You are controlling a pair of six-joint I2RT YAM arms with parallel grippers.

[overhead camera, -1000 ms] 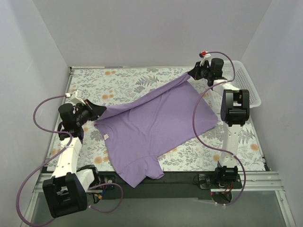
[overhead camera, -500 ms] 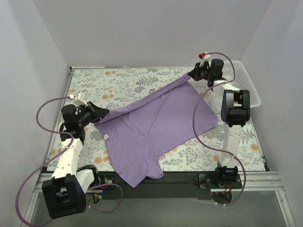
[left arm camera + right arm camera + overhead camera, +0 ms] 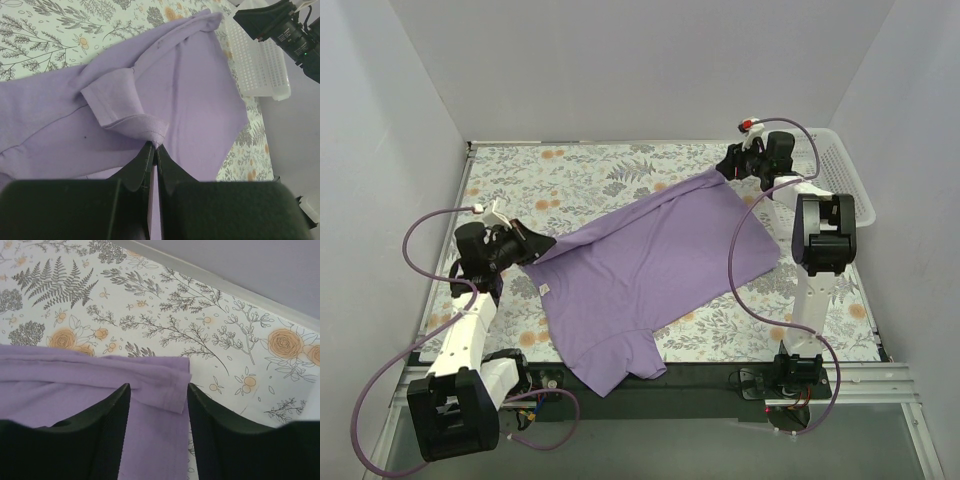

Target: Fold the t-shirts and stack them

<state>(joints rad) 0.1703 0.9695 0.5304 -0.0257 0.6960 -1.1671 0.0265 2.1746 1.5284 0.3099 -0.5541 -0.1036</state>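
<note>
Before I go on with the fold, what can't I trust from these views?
- Top view: the right hand is too small to tell if it grips the t-shirt.
- Left wrist: the body of the left hand hides the cloth below the pinch; the right arm covers part of the basket.
- Right wrist: its fingers hide the cloth beside them.

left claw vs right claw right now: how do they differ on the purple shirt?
Left claw is shut, pinching a hemmed fold of the plain lavender cloth t-shirt; right claw is open, with the shirt's corner lying unpinched between its fingers. Left claw sits near-left on the floral table; right claw sits far right, by the white plastic mesh basket. Both are at the shirt's edge.
</note>
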